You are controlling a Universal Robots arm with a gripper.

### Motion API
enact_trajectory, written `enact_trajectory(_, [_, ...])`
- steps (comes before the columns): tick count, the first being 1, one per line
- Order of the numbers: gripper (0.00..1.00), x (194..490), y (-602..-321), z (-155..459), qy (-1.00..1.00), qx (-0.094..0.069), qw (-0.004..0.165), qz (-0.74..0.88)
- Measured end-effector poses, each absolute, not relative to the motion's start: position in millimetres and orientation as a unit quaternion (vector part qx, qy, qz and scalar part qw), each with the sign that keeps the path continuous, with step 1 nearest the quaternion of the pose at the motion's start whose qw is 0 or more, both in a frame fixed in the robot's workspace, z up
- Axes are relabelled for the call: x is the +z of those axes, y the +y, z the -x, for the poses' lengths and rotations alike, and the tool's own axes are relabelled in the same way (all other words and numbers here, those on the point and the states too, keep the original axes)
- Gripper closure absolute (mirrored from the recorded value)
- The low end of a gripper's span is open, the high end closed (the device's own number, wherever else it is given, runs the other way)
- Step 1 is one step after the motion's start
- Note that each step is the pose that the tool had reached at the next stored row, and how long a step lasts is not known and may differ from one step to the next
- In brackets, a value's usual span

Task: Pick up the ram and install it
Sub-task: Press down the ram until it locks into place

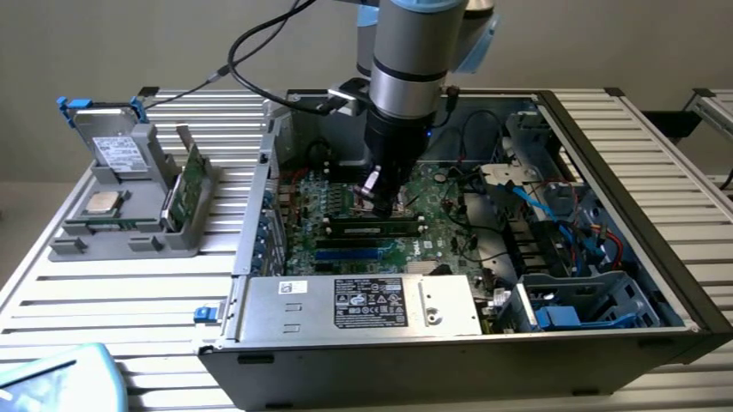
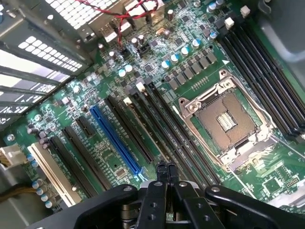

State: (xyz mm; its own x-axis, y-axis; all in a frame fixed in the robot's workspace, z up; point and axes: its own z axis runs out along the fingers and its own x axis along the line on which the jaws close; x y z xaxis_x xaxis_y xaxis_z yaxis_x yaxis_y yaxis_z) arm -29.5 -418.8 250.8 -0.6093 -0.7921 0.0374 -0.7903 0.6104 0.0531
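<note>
Now end effector (image 2: pixel 166 168) above ram (image 1: pixel 372 228)

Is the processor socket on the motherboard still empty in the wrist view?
Yes, the processor socket sits open with its bare contact field showing and no chip seated inside its metal frame.

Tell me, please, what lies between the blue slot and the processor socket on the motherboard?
Several long black slots run side by side between the blue slot and the processor socket, as the wrist view shows.
</note>
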Motion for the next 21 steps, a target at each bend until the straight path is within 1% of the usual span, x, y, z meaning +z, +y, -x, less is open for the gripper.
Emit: enact_trajectory(21, [0.89, 246.4, -418.8, 29.5, -0.955, -0.018, 0.022, -0.294])
